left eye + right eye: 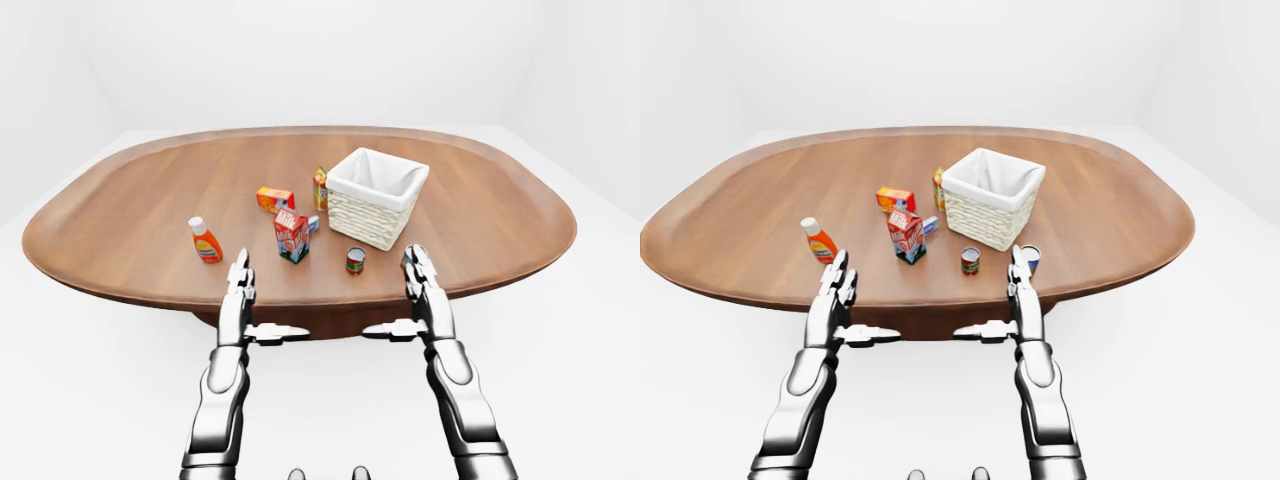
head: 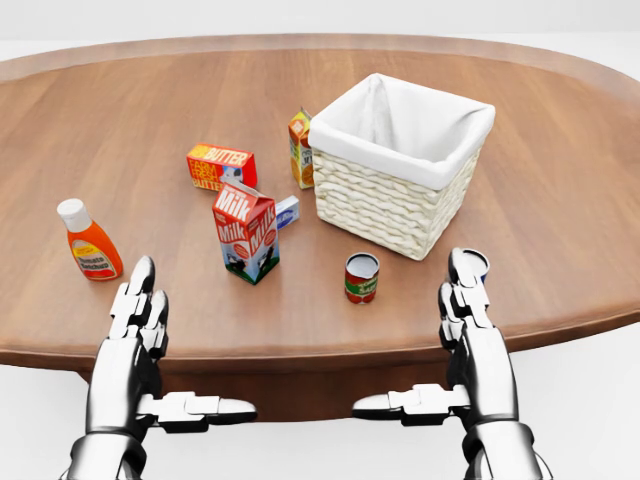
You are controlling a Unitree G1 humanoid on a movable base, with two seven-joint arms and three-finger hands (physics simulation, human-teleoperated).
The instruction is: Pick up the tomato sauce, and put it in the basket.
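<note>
The tomato sauce, a small red and green can [image 2: 361,277], stands upright on the wooden table [image 2: 120,120], just below the basket's near corner in the head view. The white-lined wicker basket [image 2: 398,165] holds nothing that I can see. My left hand [image 2: 165,350] hovers at the table's near edge, below the milk carton, fingers spread and holding nothing. My right hand [image 2: 440,345] is open too, to the right of the can and a short gap from it, fingers pointing up the view and thumb pointing inward.
An orange sauce bottle [image 2: 89,241] stands at the left. A milk carton [image 2: 246,231], a butter box [image 2: 221,166], a juice carton [image 2: 300,148] and a small pale blue box [image 2: 288,210] sit left of the basket. A second can [image 1: 1031,257] hides behind my right fingertips.
</note>
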